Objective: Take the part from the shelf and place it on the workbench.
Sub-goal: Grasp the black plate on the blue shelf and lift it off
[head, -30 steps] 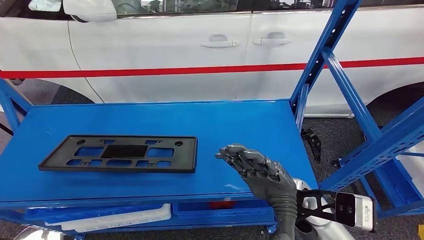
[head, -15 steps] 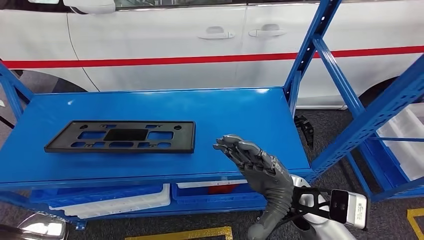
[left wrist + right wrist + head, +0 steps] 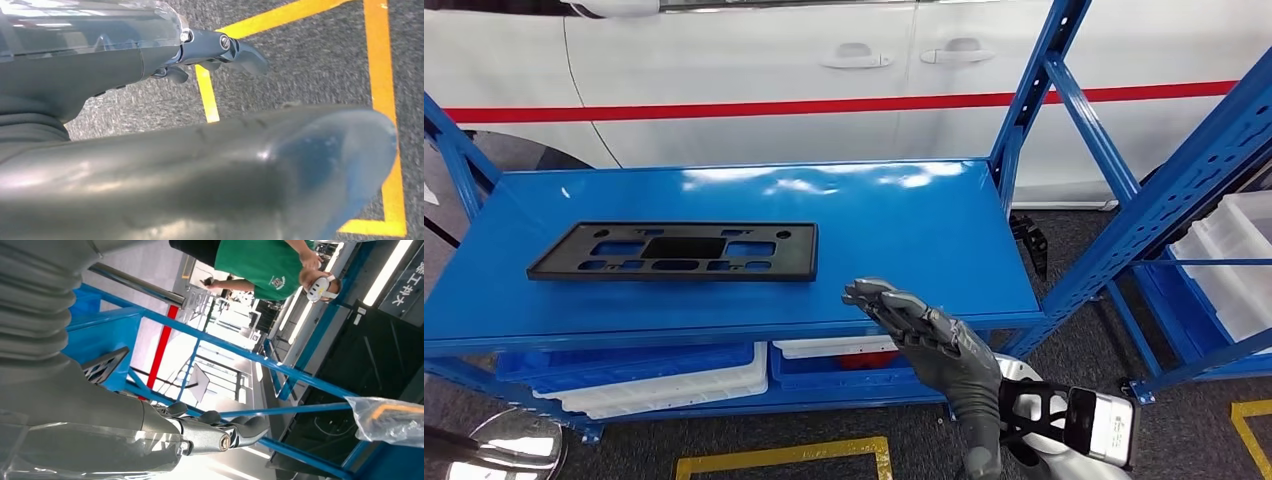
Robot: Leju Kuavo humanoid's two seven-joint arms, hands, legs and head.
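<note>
Part (image 3: 674, 251), a flat black plate, is lying on the blue workbench (image 3: 904, 230), apart from the right hand (image 3: 921, 330), which is hovering empty with fingers spread. Left hand (image 3: 220, 50) is hanging by the floor, seemingly holding nothing. Any sweep across the bench risks nudging the plate.

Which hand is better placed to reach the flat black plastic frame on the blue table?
Right, probably: the right hand hovers open at the blue table's front edge, beside the black plastic frame. The left hand hangs over the floor.
</note>
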